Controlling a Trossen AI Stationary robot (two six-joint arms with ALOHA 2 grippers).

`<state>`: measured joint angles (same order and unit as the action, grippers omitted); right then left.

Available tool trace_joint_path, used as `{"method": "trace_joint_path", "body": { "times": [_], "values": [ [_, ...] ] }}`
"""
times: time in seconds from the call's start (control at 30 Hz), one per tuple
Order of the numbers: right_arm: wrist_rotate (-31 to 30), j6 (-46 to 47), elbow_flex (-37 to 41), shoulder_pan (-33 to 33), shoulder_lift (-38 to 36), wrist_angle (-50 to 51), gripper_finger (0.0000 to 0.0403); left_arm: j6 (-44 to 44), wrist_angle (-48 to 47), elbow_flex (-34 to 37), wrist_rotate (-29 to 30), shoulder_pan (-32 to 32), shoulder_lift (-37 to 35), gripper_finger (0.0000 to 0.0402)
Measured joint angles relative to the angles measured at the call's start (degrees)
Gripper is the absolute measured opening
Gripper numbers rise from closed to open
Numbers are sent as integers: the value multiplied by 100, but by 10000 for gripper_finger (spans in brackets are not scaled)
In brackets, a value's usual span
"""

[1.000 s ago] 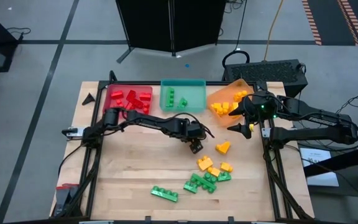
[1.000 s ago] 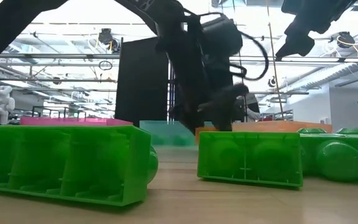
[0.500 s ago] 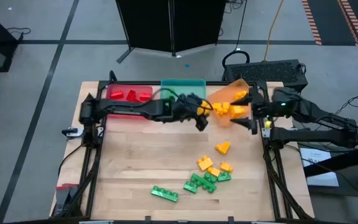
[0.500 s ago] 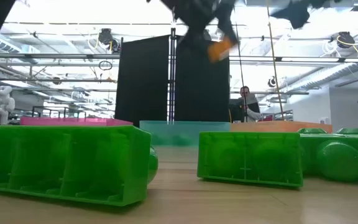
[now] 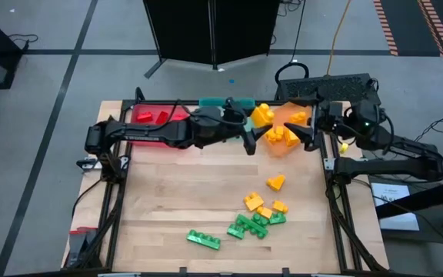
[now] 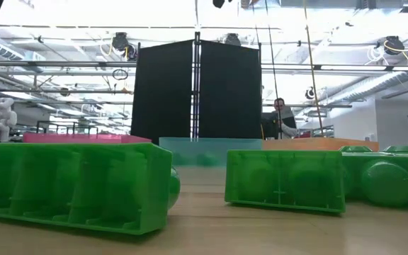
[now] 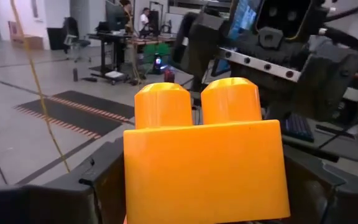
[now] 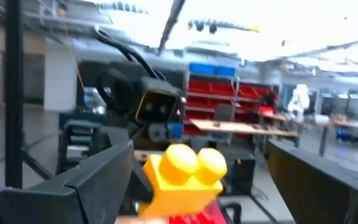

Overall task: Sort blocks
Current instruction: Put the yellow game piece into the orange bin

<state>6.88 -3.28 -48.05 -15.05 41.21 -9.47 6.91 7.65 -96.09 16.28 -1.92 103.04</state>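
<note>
Glossy, smooth plastic yellow block (image 7: 205, 163); translucent plastic orange tray (image 5: 283, 148); pale, matt, wood-grained worktop (image 5: 175, 200); matt black metal frame (image 5: 337, 208).

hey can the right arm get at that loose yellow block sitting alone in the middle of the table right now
Probably yes. The right gripper is open and empty by the orange tray. The lone yellow block lies nearby with bare table around it, and the left gripper is off over the trays.

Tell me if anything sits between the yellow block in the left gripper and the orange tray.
Nothing visible blocks it. The left gripper holds the yellow block at the orange tray's edge. The open right gripper hovers over the tray's other side, close by.
</note>
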Motion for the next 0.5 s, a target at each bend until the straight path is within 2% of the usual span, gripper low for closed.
{"method": "trace_joint_path", "body": {
  "times": [0.17, 0.37, 0.5],
  "values": [
    [591, 338, 0, 0, 414, -698, 357, -105, 8, 2, -107, 101, 33, 305],
    [1409, 870, 0, 0, 798, -1051, 357, -188, 167, 4, -274, 222, 26, 305],
    [1601, 1007, 0, 0, 964, -1205, 357, -185, 187, 4, -410, 288, 28, 305]
  ]
}}
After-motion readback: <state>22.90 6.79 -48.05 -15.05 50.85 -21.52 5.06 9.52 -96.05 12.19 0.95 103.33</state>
